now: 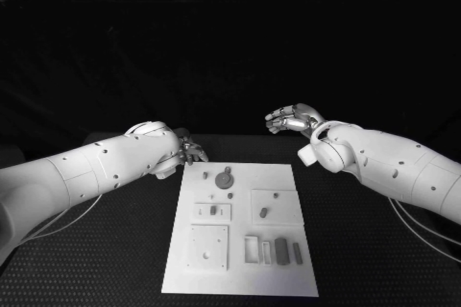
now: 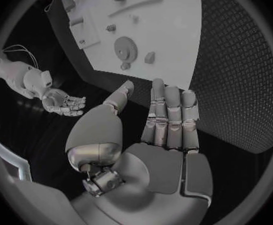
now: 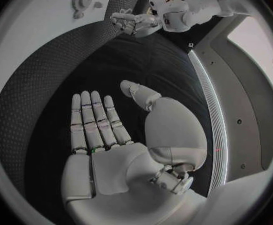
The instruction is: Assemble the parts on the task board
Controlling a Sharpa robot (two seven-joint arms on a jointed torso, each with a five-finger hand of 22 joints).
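Nothing assembled yet, by the look of it: small parts (image 1: 280, 249) loose on the white task board (image 1: 278, 284), round gear (image 1: 224, 180) near its far end. Risk ahead: knocking a neighbouring part while reaching in, given how closely they lie. Left hand (image 1: 187, 152) just beside the board's far left corner, fingers bent and close together, holding nothing. Right hand (image 1: 293, 119) raised beyond the far right corner, open, also holding nothing.

White rounded arms dotted with dark screw holes, thin pale cables beneath, silver segmented left hand (image 1: 188, 152), right hand (image 1: 293, 118)
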